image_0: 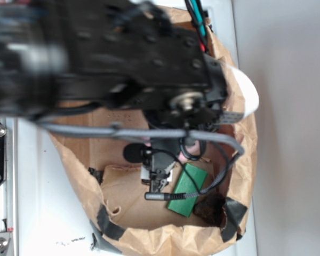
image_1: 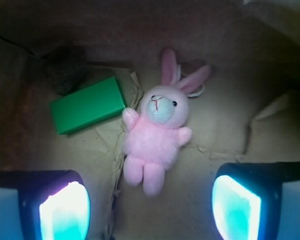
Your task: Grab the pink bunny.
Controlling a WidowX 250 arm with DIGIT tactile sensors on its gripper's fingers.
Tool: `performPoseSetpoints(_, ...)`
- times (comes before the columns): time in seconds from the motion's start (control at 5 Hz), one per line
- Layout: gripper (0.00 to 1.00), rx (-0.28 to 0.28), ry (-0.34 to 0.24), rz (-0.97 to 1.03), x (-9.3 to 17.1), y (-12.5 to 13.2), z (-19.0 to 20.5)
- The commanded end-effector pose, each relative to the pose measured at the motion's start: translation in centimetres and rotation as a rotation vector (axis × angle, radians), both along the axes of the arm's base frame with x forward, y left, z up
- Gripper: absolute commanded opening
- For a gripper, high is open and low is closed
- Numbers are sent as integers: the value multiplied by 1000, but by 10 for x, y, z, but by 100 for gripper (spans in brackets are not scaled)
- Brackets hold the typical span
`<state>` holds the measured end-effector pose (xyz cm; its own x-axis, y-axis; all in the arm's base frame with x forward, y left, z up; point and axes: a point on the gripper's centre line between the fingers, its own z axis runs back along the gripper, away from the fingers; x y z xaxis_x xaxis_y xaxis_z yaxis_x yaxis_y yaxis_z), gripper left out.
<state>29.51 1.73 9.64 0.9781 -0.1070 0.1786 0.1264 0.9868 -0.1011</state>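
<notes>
Bunny lies untouched at twelve o'clock of the spread-apart hand; approach step, next descend, centre, then close.

pink bunny | plush, pale face, darker ears | lying face-up | on brown paper

Arm extended, wrist pitched down. End effector wide apart, nothing btwn fingers; both pads visible at lower frame edge.
</notes>
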Motion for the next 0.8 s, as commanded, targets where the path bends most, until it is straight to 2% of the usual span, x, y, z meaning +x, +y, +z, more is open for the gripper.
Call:
performPoseSetpoints(0.0, 100, -2, -37, 15, 22, -25, -7)
performPoseSetpoints(0.4, 100, 63, -21, 12, 30, -35, -34)
performPoseSetpoints(0.6, 100, 109, -40, 2, 23, -40, -54)
